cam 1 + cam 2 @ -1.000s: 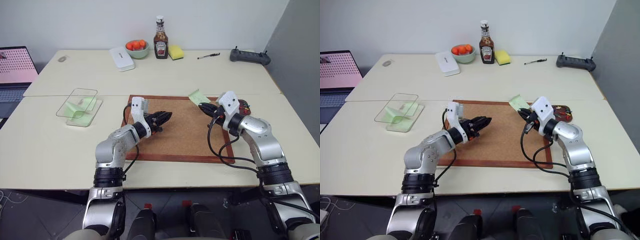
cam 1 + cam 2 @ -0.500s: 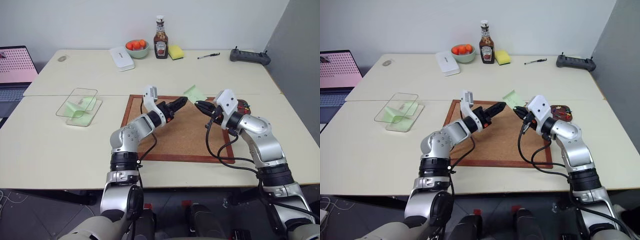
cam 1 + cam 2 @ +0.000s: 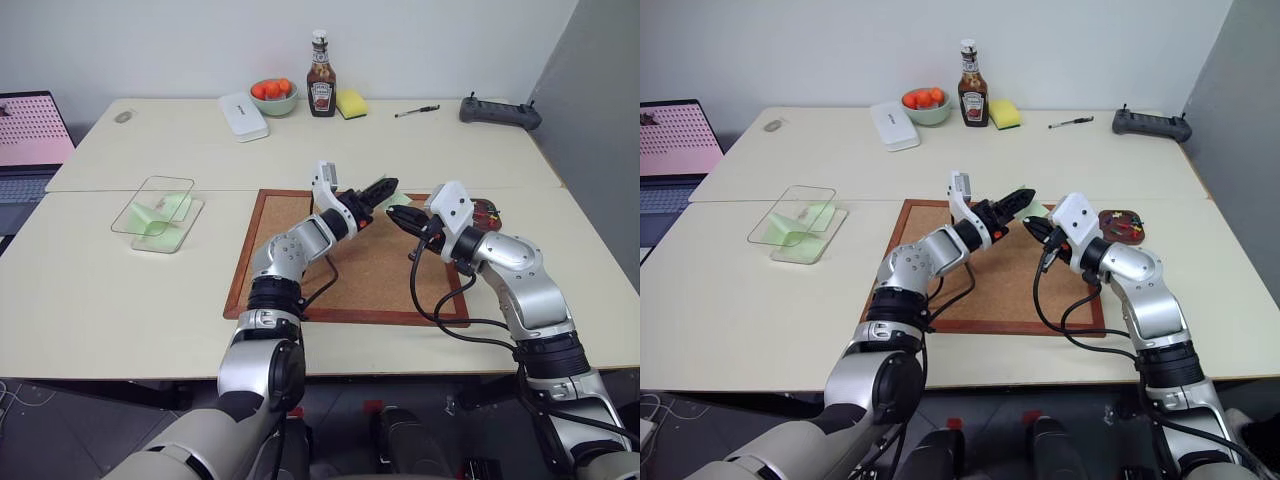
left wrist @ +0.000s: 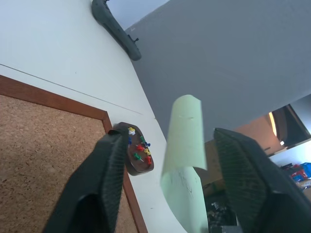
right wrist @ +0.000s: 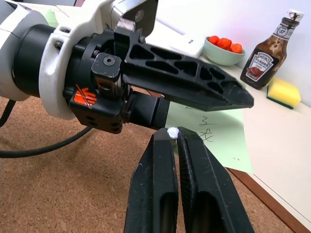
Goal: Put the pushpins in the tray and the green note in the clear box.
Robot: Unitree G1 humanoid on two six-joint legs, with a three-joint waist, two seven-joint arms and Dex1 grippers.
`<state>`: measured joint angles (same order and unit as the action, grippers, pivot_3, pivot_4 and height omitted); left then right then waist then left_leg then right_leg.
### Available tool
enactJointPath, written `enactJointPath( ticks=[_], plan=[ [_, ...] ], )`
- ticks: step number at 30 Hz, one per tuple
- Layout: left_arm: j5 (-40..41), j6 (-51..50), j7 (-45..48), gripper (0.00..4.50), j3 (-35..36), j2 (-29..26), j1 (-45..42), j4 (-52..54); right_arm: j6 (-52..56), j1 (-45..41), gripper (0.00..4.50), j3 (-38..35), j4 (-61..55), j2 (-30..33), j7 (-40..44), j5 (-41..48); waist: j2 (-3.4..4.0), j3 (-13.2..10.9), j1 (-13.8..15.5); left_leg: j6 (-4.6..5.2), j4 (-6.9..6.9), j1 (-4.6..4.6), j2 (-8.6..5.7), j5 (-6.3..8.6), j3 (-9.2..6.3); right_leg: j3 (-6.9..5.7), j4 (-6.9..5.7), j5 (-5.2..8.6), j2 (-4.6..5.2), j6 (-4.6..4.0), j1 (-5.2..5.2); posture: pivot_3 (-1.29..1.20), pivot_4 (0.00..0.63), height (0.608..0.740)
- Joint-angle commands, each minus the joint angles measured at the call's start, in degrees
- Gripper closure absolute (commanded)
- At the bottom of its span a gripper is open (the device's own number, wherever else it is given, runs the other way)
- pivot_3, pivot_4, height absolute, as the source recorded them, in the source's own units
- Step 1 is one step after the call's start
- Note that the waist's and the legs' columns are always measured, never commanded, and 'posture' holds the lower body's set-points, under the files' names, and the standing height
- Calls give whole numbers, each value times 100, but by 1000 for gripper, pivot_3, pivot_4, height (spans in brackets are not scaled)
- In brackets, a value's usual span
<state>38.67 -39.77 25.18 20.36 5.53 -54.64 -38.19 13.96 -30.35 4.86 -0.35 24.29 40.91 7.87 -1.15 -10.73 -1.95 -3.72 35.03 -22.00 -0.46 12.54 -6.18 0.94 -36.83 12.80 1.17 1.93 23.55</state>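
The green note [image 4: 184,141] stands curled in the air over the cork board's far right corner. My right gripper [image 5: 173,133] is shut on its edge, with a tiny white bit pinched at the tips. My left gripper [image 3: 383,190] is open, one finger on each side of the note [image 3: 402,200], not touching it. The small brown tray [image 4: 138,162] sits on the table just right of the board with several coloured pushpins [image 4: 139,148] in it. The clear box [image 3: 165,181] rests far to the left and holds pale green slips.
A cork board [image 3: 350,270] with a red-brown frame lies under both grippers. Along the table's back stand a white case [image 3: 243,116], a bowl of orange fruit [image 3: 273,97], a ketchup bottle [image 3: 321,75], a yellow sponge [image 3: 351,103], a pen [image 3: 416,111] and a black controller [image 3: 500,112]. A laptop [image 3: 30,140] sits far left.
My left arm has swung right and forward across the board until its open fingers flank the note. The right gripper has hardly moved and stays shut on the note.
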Motion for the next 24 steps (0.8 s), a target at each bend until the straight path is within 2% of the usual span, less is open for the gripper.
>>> enactJointPath(
  ticks=[1, 4, 7, 8, 11, 24],
  plan=[
    [144, 14, 129, 2726, 14, 18, -142, 53, -30, -40, 4500, -6, -272, 3, -24, 27, 0, 0, 0, 0, 0, 0, 0, 0, 0, 0, 0, 0, 0, 0, 0, 0, 150, 740],
    [157, -34, 135, 3347, -4, 9, -69, 119, -39, -48, 4500, -8, -257, 4, -26, 20, 0, 0, 1, 0, 0, 0, 0, 0, 0, 0, 0, 0, 0, 0, 0, 0, 150, 740],
    [162, -90, 153, 3762, -40, -1, 0, 195, -46, -63, 4500, -9, -239, -2, -30, 18, 0, 0, 1, 0, 0, 0, 0, 0, 0, 0, 1, 0, 0, 0, 0, 0, 150, 740],
    [155, -99, 156, 4063, -52, -3, 18, 220, -50, -65, 4500, -12, -235, -2, -29, 20, 0, 0, 1, 0, 0, 0, 0, 0, 0, 0, 1, 0, 0, 0, 0, 0, 150, 740],
    [132, -112, 191, 4467, -85, -20, 57, 282, -59, -73, 4500, -10, -222, -8, -28, 20, 0, 0, 0, 0, 0, 0, 0, 0, 0, 0, 0, 0, 0, 0, 0, 0, 150, 740],
    [45, -26, 311, 4467, -240, -124, 321, 597, 196, -145, 4500, -233, -281, -225, -143, 340, 0, 0, -1, 0, 0, 1, 1, 0, 0, 0, -1, 0, 0, 0, 0, 0, 150, 740]
  ],
)
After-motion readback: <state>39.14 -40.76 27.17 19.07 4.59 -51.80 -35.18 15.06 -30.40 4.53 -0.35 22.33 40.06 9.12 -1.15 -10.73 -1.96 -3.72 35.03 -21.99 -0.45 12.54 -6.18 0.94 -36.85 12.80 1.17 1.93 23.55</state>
